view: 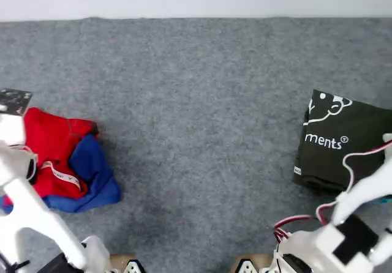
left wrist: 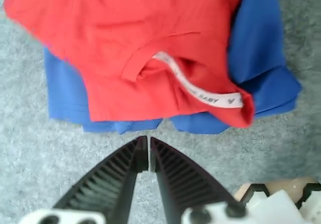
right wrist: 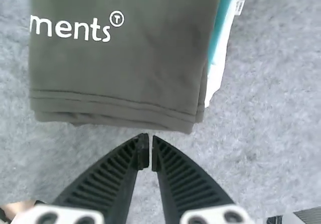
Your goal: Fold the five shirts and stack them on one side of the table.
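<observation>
Because nearer, use left tool (left wrist: 149, 143) (pinched together, empty) on red shirt (left wrist: 150, 48) just ahead, crumpled over blue shirt (left wrist: 266, 53) at surface's (view: 202, 101) 9 o'clock.

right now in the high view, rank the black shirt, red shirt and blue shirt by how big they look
1. black shirt
2. red shirt, nearly as big; partly hidden, so the top two are unsure
3. blue shirt, mostly covered by the red shirt
</observation>
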{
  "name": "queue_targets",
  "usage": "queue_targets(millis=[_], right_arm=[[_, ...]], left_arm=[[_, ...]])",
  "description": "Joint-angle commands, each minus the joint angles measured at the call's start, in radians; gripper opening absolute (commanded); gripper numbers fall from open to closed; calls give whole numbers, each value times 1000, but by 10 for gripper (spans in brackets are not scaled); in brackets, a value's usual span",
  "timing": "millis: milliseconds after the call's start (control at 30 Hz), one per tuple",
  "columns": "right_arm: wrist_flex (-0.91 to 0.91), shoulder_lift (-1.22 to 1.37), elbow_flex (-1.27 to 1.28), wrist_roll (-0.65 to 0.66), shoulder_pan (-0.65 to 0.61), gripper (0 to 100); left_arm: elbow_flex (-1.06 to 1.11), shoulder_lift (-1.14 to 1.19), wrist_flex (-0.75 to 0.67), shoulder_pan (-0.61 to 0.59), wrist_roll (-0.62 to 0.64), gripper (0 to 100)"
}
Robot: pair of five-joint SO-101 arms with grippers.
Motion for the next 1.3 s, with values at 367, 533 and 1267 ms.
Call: queue_targets(millis=[367, 533, 1267], right_arm=[[39, -389, 506, 3, -62, 15], [39, -492, 634, 5, -62, 15], [38, -705, 740, 5, -62, 15]], left_arm=[[165, -23, -137, 207, 94, 192], [305, -23, -278, 178, 91, 194], [-44, -34, -292, -40, 115, 13]])
